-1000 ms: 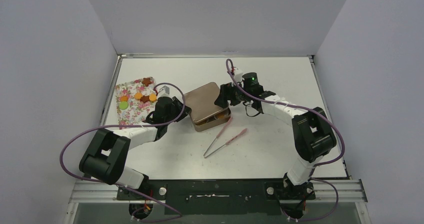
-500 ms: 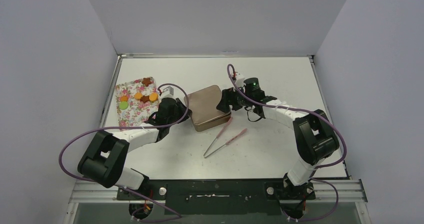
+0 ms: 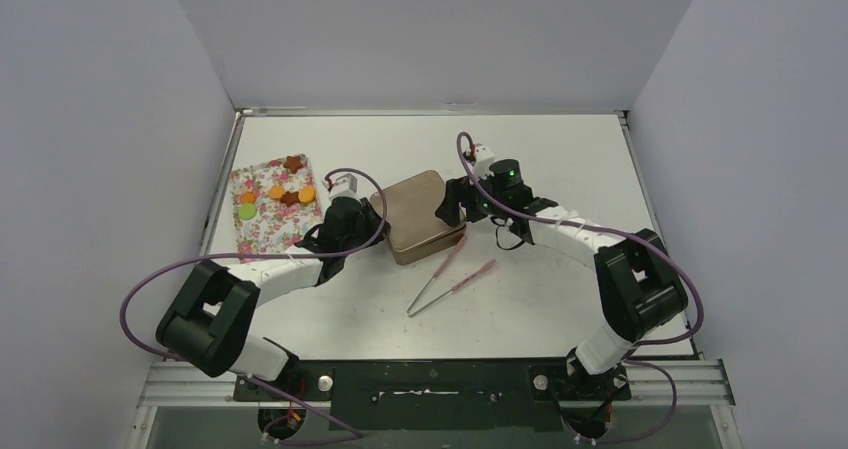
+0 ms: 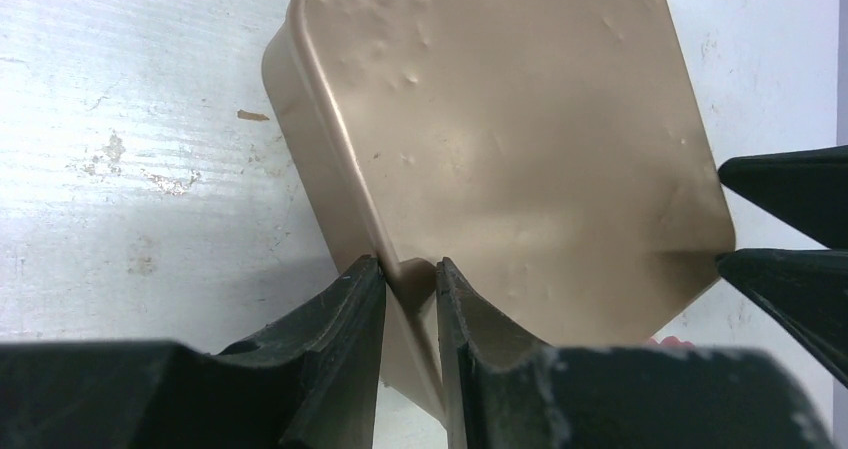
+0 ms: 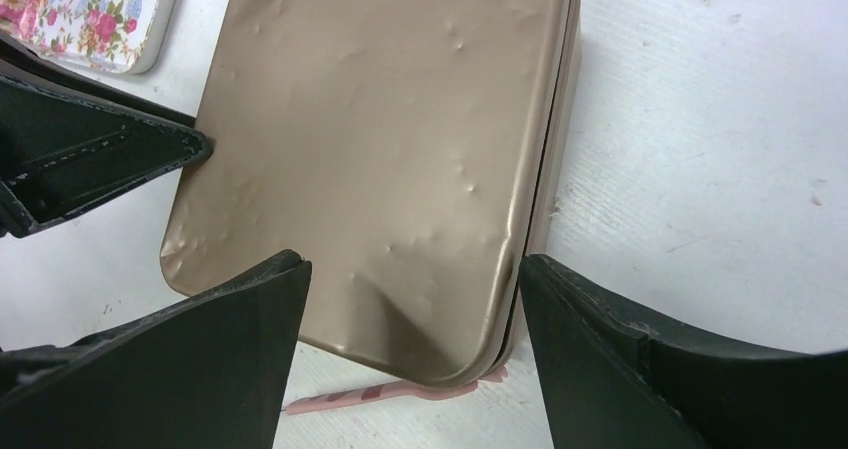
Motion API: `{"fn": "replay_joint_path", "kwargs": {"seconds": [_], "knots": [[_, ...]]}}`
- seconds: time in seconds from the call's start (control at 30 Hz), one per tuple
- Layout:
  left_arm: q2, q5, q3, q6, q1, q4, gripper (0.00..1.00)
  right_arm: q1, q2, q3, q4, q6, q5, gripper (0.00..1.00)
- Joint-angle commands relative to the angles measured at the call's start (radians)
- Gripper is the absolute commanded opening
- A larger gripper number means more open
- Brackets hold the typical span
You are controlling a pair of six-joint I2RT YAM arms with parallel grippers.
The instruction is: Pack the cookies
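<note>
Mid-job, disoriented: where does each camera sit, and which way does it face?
Top external: above and behind the robot, looking down; left arm, right arm, tin and floral tray show.
Left wrist: on the left arm, facing the tin's corner; left tool presses against it.
Right wrist: on the right arm, facing the tin's other side; right tool at its edge.
Both wrist views share the tin and the other tool.

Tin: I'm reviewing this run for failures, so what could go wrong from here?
The left gripper presses against only one corner of the tin, so it could slip off. The right gripper straddles the opposite corner with its jaws open, and closing may shove the tin onto the tongs. The tin looks shut with the cookies on the tray, so packing may stall.
</note>
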Motion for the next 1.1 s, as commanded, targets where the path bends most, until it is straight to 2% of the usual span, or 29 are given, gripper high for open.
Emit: {"fn": "replay_joint_path", "kwargs": {"seconds": [0.0,0.13,0.3,0.6,0.8,1.07], "knots": [[0.014,-0.01,0.044,0.025,-0.014,-0.009,0.24,0.0,-0.094,-0.015,0.067,0.02,0.079,0.79],[0.013,-0.017,0.046,0.03,-0.021,-0.014,0.24,-0.048,-0.111,-0.044,0.076,0.075,0.101,0.81],[0.012,-0.029,0.053,0.039,-0.032,-0.027,0.24,-0.147,-0.112,-0.115,0.16,0.183,-0.023,0.81],[0.013,-0.046,0.055,0.053,-0.044,-0.042,0.25,-0.158,-0.044,-0.149,0.26,0.292,-0.131,0.8],[0.009,-0.051,0.06,0.06,-0.05,-0.053,0.25,-0.158,0.026,-0.168,0.281,0.343,-0.144,0.75],[0.011,-0.048,0.07,0.061,-0.071,-0.057,0.27,-0.158,0.054,-0.226,0.38,0.397,-0.202,0.63]]}}
